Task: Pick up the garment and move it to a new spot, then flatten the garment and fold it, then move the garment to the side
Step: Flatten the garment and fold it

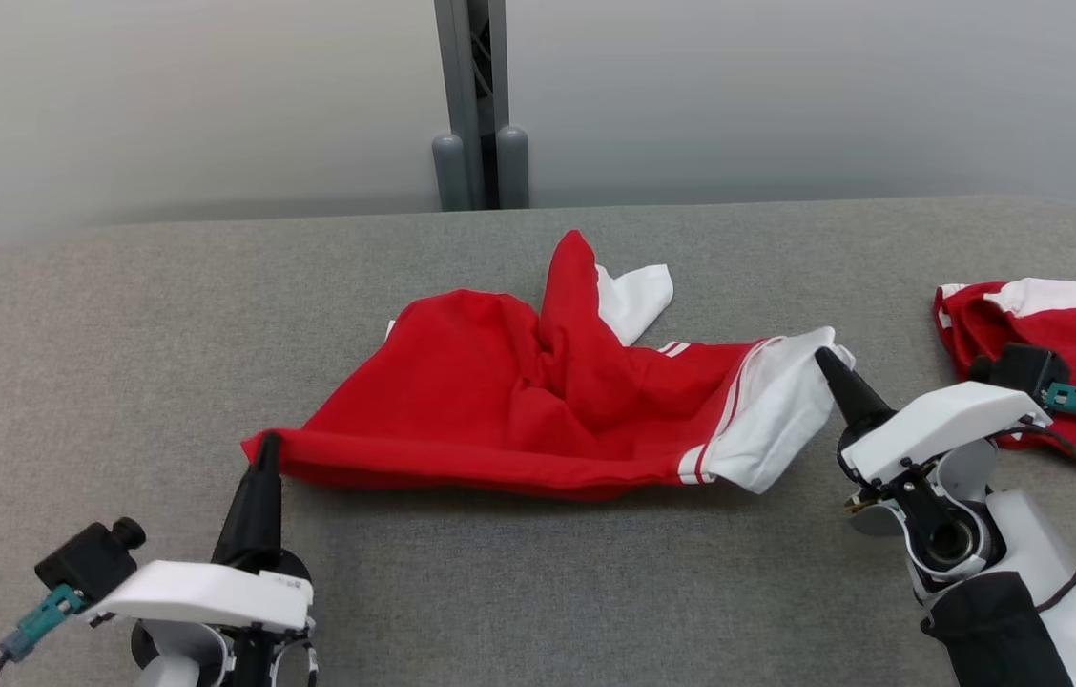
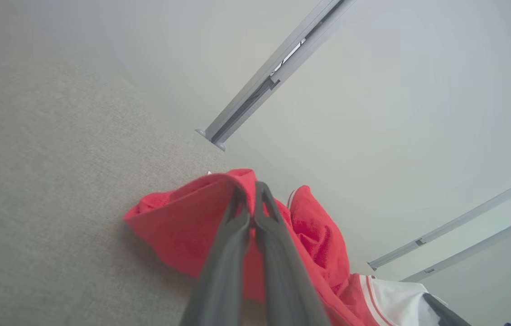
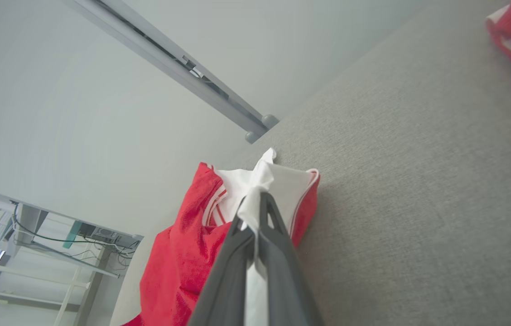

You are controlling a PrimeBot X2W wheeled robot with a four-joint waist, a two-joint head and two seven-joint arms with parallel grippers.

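2 grippers grip the garment point(image 1: 538, 410), which lies rumpled mid-table: the left gripper point(image 1: 266, 447) is clamped tight on its red near-left corner, and the right gripper point(image 1: 824, 359) is pinched closed on its white right-hand edge. Judged light, soft and limp, the cloth will likely sag and bunch, so outer corners are the sound hold. The table point(image 1: 118, 334) has a grey woven cover likely to drag on cloth, a second garment point(image 1: 1063, 334) lies at its right end, and pale wall panels point(image 1: 166, 95) with a grey post point(image 1: 481, 105) stand behind.
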